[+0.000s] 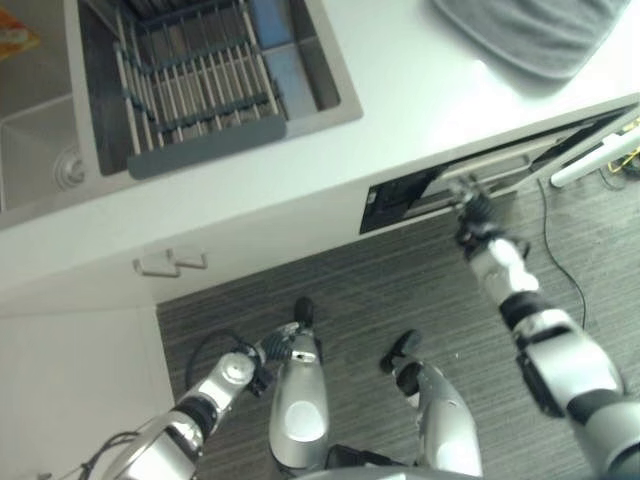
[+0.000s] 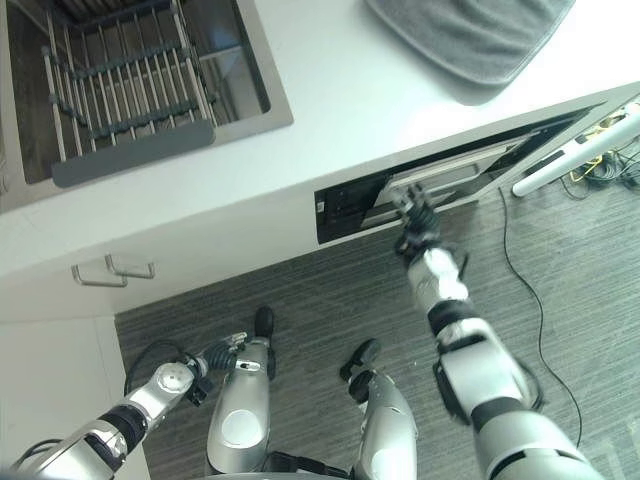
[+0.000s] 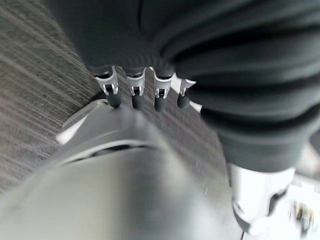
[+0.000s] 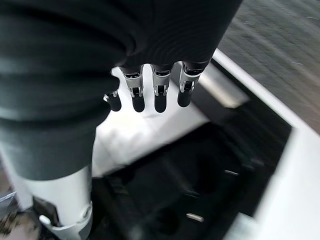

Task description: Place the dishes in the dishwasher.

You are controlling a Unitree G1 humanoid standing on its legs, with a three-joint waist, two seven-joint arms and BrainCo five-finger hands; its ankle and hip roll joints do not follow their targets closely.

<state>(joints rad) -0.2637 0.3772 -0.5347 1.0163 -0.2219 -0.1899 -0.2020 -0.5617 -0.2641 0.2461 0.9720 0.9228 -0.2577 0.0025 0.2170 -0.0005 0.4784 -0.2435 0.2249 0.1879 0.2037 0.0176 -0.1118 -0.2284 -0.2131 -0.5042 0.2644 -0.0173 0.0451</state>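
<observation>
We find no legible text, label, number or sign on any surface. We record no markings on the dishwasher door (image 2: 450,170).

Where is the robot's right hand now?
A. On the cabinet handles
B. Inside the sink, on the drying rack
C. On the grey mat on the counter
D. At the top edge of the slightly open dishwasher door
D: the right hand reaches up to the top edge of the dishwasher door, ajar under the counter, far from the sink.
</observation>
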